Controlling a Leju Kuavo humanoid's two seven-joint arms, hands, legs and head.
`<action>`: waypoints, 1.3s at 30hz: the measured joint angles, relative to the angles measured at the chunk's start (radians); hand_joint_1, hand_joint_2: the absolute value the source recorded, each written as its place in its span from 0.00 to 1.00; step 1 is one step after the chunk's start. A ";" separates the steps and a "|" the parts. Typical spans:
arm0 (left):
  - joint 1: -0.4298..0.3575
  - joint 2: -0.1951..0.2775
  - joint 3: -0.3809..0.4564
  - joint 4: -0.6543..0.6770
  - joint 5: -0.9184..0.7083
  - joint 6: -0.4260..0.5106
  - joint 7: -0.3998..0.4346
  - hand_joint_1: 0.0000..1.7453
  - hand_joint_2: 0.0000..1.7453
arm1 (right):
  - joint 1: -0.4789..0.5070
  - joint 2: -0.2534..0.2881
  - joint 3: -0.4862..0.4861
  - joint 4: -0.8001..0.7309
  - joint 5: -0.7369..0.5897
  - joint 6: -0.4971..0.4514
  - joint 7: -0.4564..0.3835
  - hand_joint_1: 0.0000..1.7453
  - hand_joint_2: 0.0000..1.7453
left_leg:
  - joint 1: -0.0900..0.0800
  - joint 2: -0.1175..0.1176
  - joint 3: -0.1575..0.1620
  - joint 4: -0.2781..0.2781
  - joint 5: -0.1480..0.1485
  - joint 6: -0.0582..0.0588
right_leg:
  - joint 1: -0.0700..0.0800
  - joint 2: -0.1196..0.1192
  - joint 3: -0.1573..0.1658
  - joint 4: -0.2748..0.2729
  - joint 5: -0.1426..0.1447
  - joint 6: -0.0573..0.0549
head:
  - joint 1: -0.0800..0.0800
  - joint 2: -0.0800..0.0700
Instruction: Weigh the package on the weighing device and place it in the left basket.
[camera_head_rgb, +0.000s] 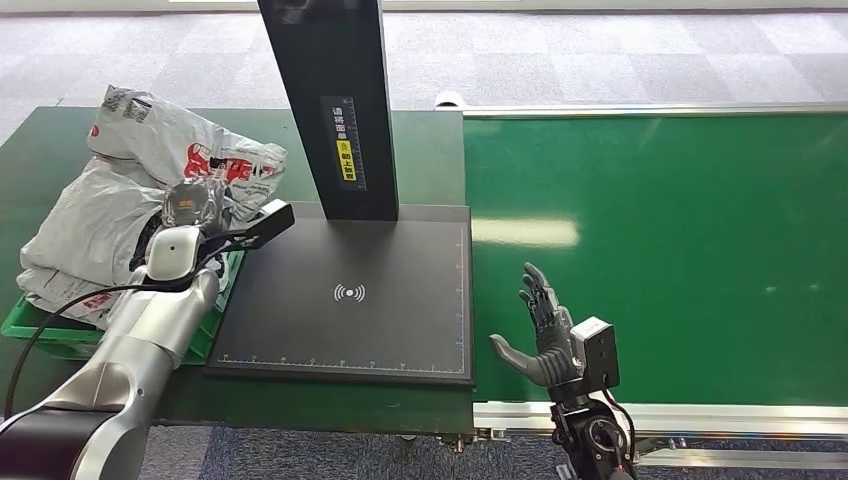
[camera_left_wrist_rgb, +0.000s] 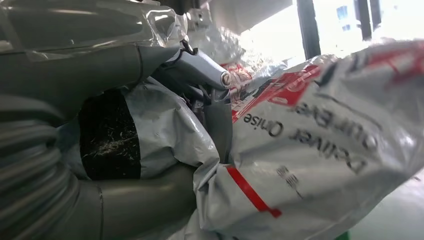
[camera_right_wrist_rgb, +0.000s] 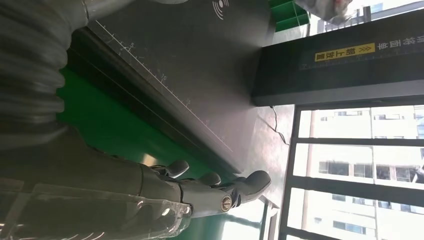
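Grey-white courier packages (camera_head_rgb: 170, 140) with red print are piled in the green basket (camera_head_rgb: 60, 340) at the left of the table. My left hand (camera_head_rgb: 190, 205) is over this pile. In the left wrist view its fingers (camera_left_wrist_rgb: 195, 70) and thumb close around a fold of a grey package (camera_left_wrist_rgb: 310, 140). The black weighing plate (camera_head_rgb: 340, 290) with a white wireless mark lies bare in the middle. My right hand (camera_head_rgb: 540, 325) hovers over the green belt just right of the plate, fingers spread and holding nothing; the right wrist view shows this hand (camera_right_wrist_rgb: 200, 192) beside the plate's edge (camera_right_wrist_rgb: 190, 75).
A black column (camera_head_rgb: 335, 100) with a yellow label rises from the back of the weighing plate. The green conveyor belt (camera_head_rgb: 680, 250) stretches to the right, with a metal rail along its front edge. Grey carpet lies beyond the table.
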 joint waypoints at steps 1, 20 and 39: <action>-0.006 0.009 0.002 0.002 -0.003 0.016 0.010 0.95 1.00 | 0.002 0.000 0.000 -0.002 0.000 0.000 0.002 0.00 1.00 | 0.000 0.000 0.000 0.000 0.000 0.000 | 0.000 0.000 0.000 0.000 0.000 0.000 | 0.000 0.000; -0.031 0.090 0.150 0.035 0.020 -0.066 -0.072 0.03 1.00 | -0.018 0.000 0.008 0.006 -0.015 0.000 0.002 0.00 1.00 | 0.000 -0.003 -0.001 0.000 0.000 0.000 | 0.000 -0.001 0.000 0.001 0.000 0.000 | 0.000 0.000; -0.060 0.085 0.190 0.121 0.076 -0.251 -0.065 0.00 1.00 | -0.060 0.009 0.017 0.065 0.001 0.003 -0.009 0.00 1.00 | 0.000 -0.002 0.000 0.000 0.000 0.000 | 0.000 -0.001 0.000 0.001 0.000 0.000 | 0.000 0.000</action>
